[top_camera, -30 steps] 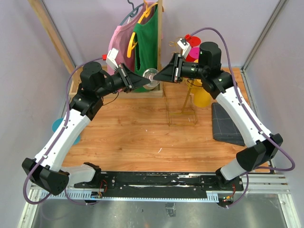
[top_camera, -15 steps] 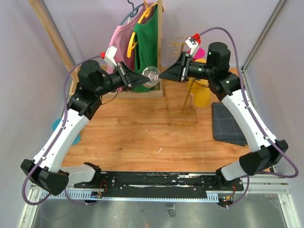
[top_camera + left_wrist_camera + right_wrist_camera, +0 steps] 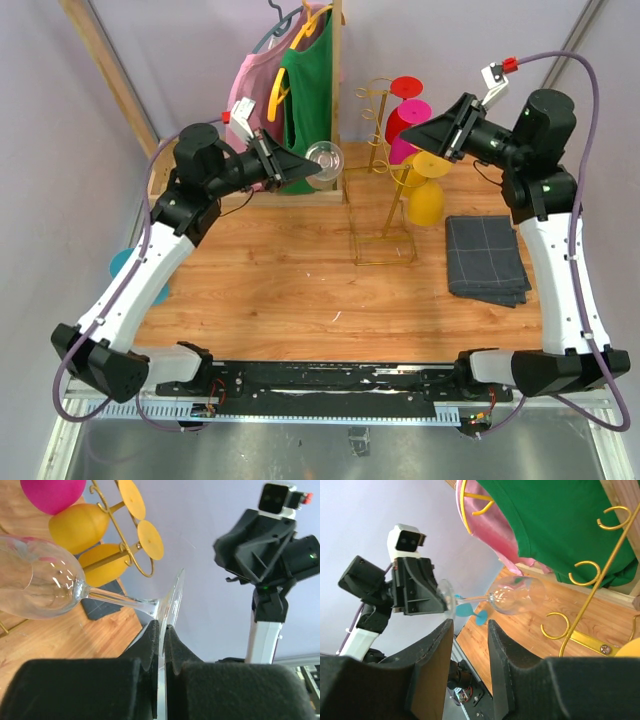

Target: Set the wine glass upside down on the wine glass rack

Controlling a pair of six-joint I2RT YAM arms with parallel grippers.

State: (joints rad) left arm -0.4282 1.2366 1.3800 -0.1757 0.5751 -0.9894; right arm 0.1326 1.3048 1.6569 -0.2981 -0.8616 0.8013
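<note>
Clamping wine glass [image 3: 40, 585] foot rim, left hand [image 3: 161, 630]; right hand [image 3: 470, 630] parted, empty, well clear.

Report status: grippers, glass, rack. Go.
Left gripper shut on wine glass foot, glass upside down. Right gripper open, empty. Rack carries coloured glasses; some hooks free.
</note>
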